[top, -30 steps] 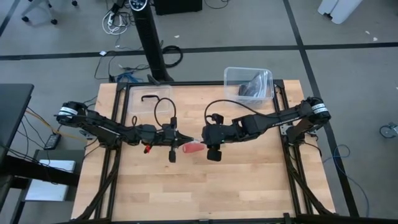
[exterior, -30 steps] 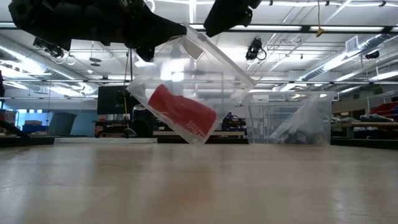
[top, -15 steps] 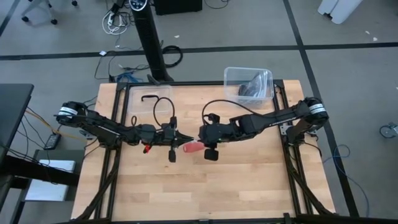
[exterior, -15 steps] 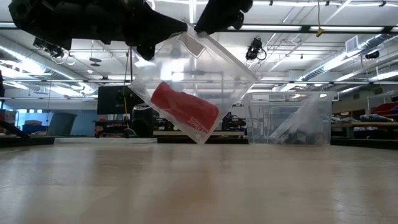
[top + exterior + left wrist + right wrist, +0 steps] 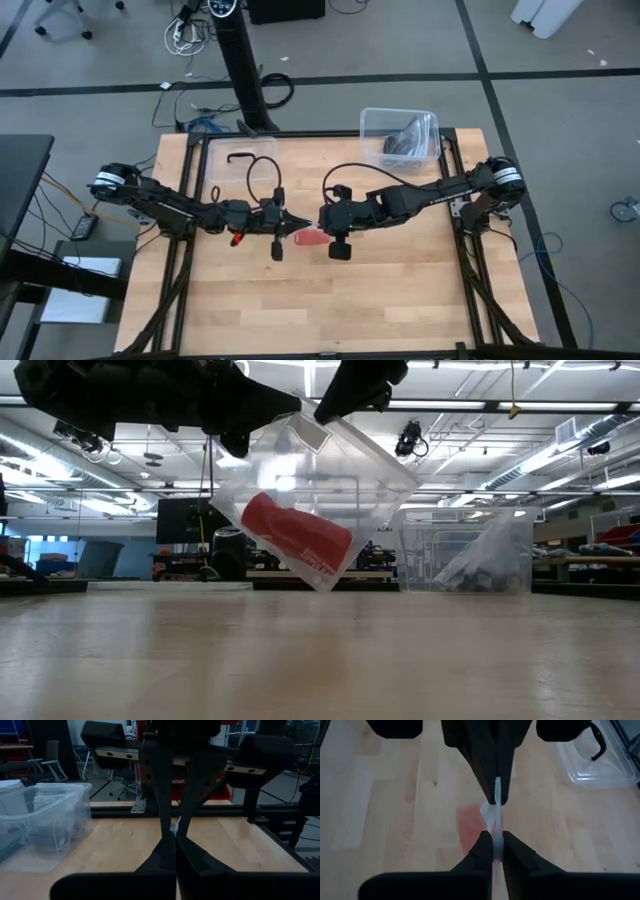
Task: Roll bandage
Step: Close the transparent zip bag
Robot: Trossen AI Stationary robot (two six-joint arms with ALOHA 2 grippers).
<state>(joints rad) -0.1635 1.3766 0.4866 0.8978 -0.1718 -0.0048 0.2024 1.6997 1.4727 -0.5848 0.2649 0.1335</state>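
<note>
Low view first: both grippers meet at the top edge of a clear plastic bag (image 5: 315, 490) that hangs above the wooden table (image 5: 320, 660), and each has its fingers pressed together on that edge. The left gripper (image 5: 262, 412) pinches the bag's upper left corner, the right gripper (image 5: 335, 410) nips the rim just beside it, and the right wrist view shows its two dark fingertips (image 5: 484, 845) squeezing the thin plastic edge with the other arm's fingers closed on the same strip farther along. Inside the bag sits the bandage (image 5: 297, 538), a stubby bright red roll resting in the lower part, its long axis tilted, high end toward the left and low end down toward the bag's bottom corner on the right. The bag's lowest corner hangs just above the table; I can't tell whether it touches. From overhead the bandage (image 5: 308, 238) is only a small red smear between the two grippers near the table's middle, the bag around it hard to make out. A clear bin (image 5: 465, 550) with dark contents stands at the far right edge, its contents blurred by the plastic walls. Another flat clear container (image 5: 240, 160) lies at the far left.
</note>
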